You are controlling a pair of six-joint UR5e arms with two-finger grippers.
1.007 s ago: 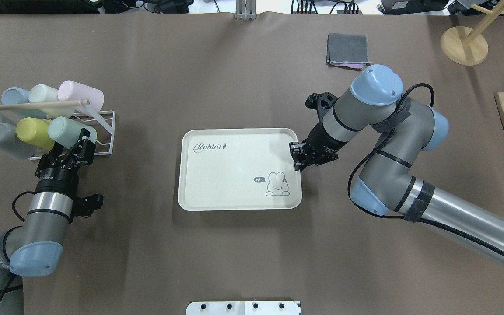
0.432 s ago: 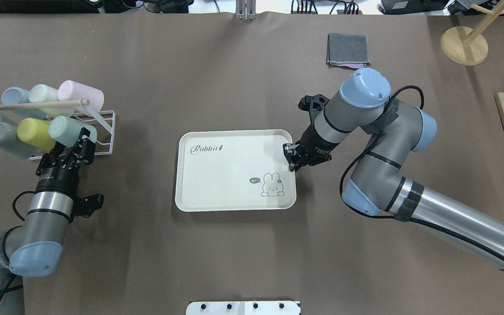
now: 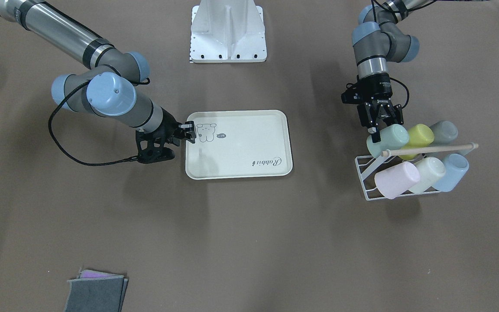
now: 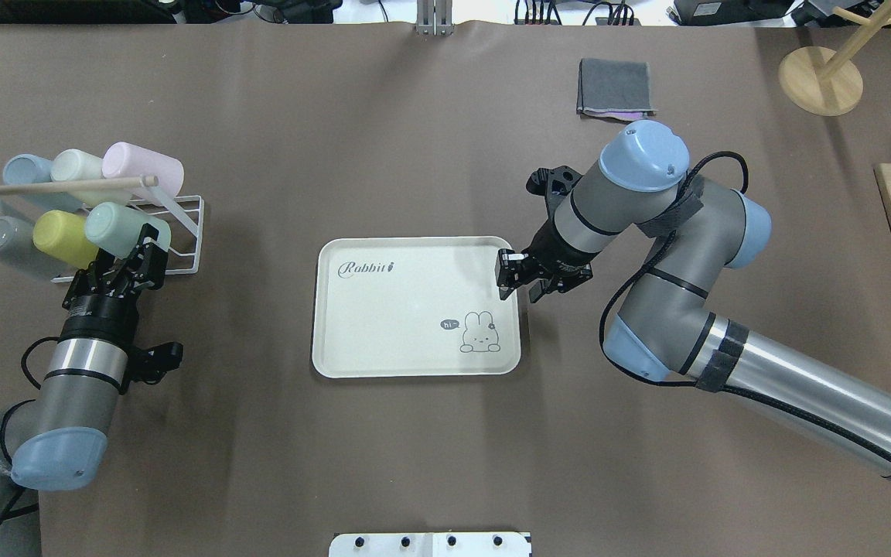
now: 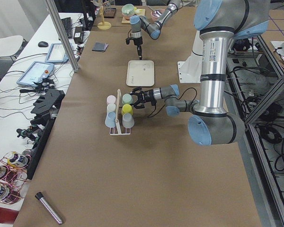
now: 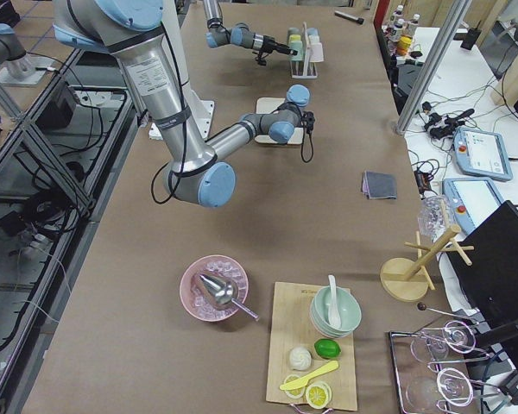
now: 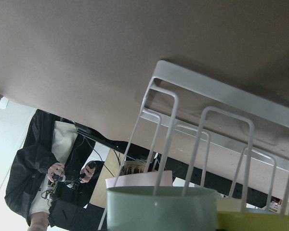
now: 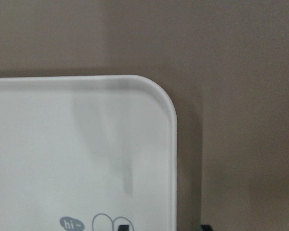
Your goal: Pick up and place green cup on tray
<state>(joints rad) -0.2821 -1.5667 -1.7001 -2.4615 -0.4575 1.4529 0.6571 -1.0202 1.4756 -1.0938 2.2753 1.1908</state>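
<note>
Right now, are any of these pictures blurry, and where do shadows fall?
Right wrist view: soft focus, faint grey shadow streaks across the tray. Left wrist view: the green cup at the bottom looks slightly soft. Overhead view: sharp, with soft shadows.

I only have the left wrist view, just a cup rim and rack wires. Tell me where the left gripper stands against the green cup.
Observer: Overhead, the left gripper has a finger on each side of the green cup's near end. I cannot tell whether it is clamped.
Operator: Now report the tray.
Observer: The tray lies mid-table with no cup in it, and the right gripper stands open astride its rim.
</note>
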